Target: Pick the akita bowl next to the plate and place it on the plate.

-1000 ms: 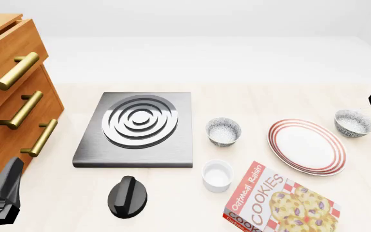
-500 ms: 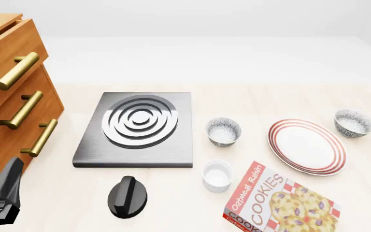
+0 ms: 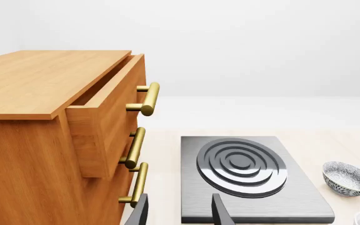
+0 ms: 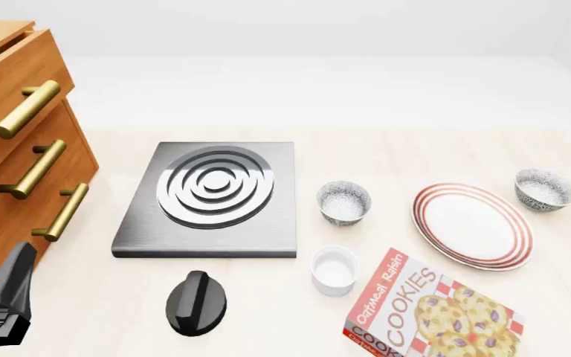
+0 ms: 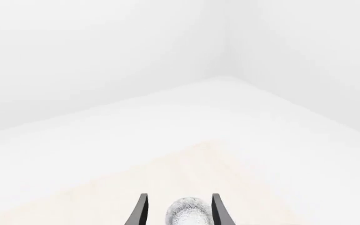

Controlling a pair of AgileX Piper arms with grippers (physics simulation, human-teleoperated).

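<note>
Fingers on the right gripper are spread apart, and through its wrist camera you can see a speckled bowl sitting right in the gap between them at the bottom edge of that frame, so it looks lined up but not touching anything yet. Left gripper also has its fingers apart and empty, parked low at the bottom left of the front view beside the wooden drawer unit, nowhere near the action. From the front, the plate with the red rings sits right of centre, and there are two speckled bowls flanking it: the akita bowl near the right edge, just beside the plate's upper right rim, and the other bowl to the plate's left, a bit more apart. My guess is the right-hand one is the target, since the right arm is barely poking in at the right edge of the frame just above it. So progress-wise basically nothing's done: bowl not grabbed, plate bare. Whole descent, grasp, lift and drop-off is left. Also around: stove burner, black knob, small white cup, cookie box.
</note>
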